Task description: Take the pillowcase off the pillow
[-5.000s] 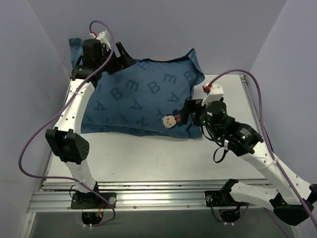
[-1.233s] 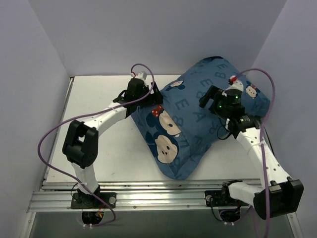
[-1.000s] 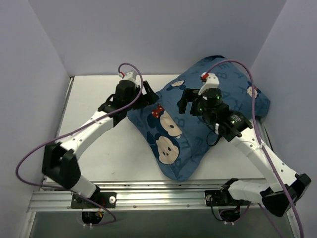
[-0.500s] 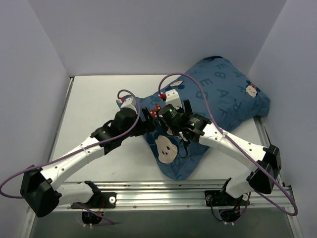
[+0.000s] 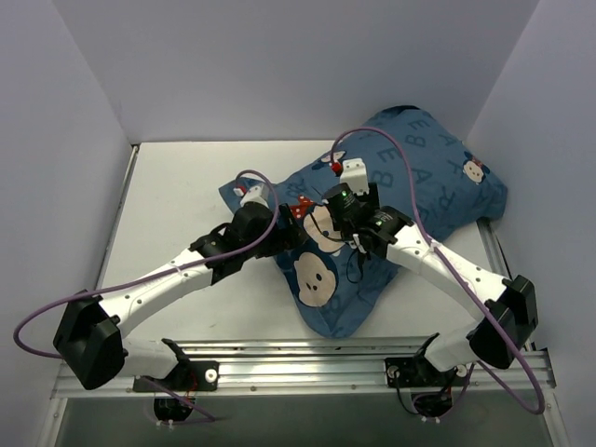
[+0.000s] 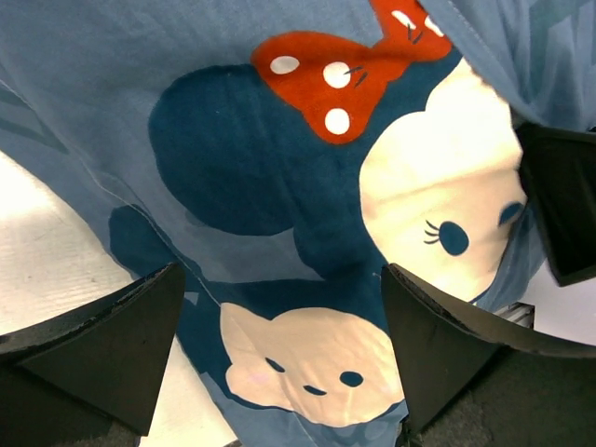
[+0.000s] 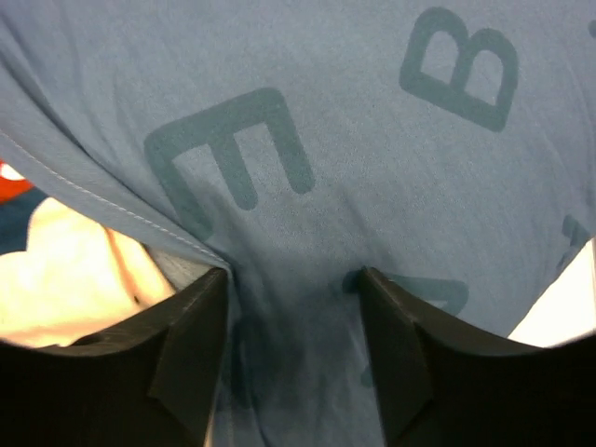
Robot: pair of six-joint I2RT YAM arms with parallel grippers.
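The stuffed pillowcase (image 5: 424, 182) lies slantwise across the right half of the surface (image 5: 177, 186), with the pillow hidden inside. Your right end effector (image 7: 293, 307) straddles a raised fold, half closed; I cannot tell whether it grips. Pinch cloth only, not filling. Your left end effector (image 6: 279, 317) gapes wide above the mouse faces: pin the bulk there before pulling.

Pillowcase (image 5: 419, 177) across right half of tabletop (image 5: 177, 186), from far right corner down to near middle. Left tool (image 5: 282, 237) at its left edge; right tool (image 5: 324, 217) just beside, on top, fabric bunched between fingers.
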